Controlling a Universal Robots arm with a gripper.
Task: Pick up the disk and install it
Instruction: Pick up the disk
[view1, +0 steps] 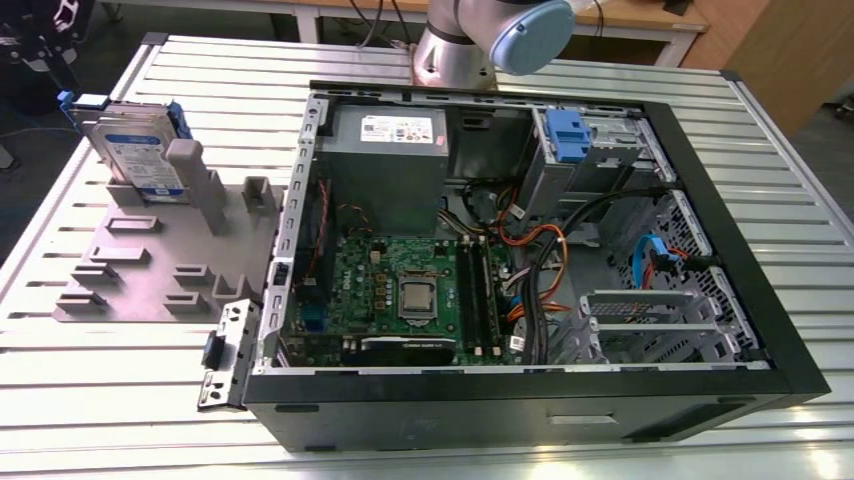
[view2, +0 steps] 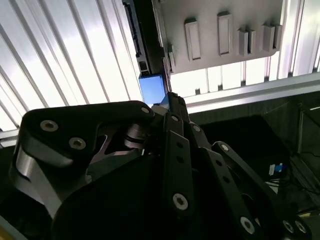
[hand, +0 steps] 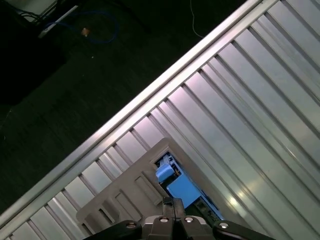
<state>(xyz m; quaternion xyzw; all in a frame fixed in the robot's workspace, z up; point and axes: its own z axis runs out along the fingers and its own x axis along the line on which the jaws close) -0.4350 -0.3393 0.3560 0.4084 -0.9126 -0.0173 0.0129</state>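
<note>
An open computer case (view1: 534, 405) sits beside a grey fixture (view1: 140, 275) on the slatted table (view1: 801, 190).

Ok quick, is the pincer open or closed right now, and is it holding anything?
Pincer: closed, holding nothing, tip close to the disk standing in its grey stand.

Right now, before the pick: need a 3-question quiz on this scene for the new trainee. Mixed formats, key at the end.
1. True or false: the disk lies flat inside the computer case.
2. Multiple choice: the disk stands upright in A) the grey fixture; B) a drawer; C) a cardboard box.
3. Fill in: in the first wrist view, the part of the disk nearest the gripper is coloured ____.

Key: 1 false, it is outside the case, to the exterior view's left. 2 A. 3 blue.
</note>
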